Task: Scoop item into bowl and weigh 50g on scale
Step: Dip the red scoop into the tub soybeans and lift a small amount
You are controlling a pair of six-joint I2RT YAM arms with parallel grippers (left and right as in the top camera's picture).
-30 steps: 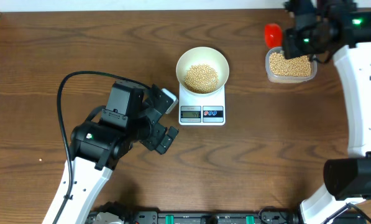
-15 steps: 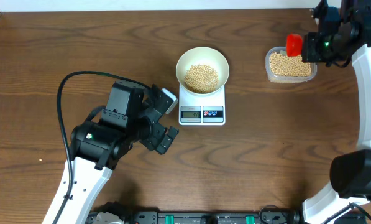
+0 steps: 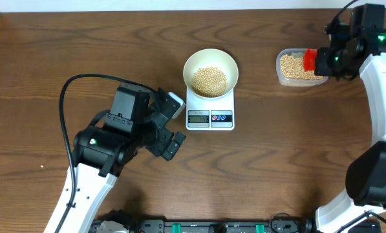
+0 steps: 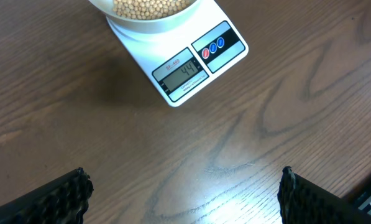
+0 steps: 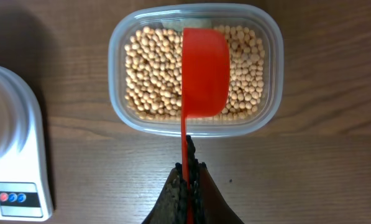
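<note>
**R gripper (image 5: 186,186) is holding a red scoop (image 5: 204,71) over the clear tub (image 5: 272,81), upper right of the overhead view, w/ the weigh-out not yet at target.**

Its jaws are pinching tight on the scoop's thin handle. The scoop is hanging over the beans (image 5: 148,74) in the tub, none showing on its red face. L gripper (image 4: 185,205) is waiting lower left of the scale (image 3: 210,118), fingers spread wide, gripping nothing. The bowl (image 3: 191,65) is sitting on the scale at frame centre w/ a mound of beans. The display (image 4: 184,71) is apparently reading 44, so only a small top-up is probably needed. Risks: a heaped scoop overshooting 50g; the narrow pinch letting the scoop roll & scatter beans on the table (image 3: 296,162) mid-carry; a clip on the rim shifting the bowl.
</note>
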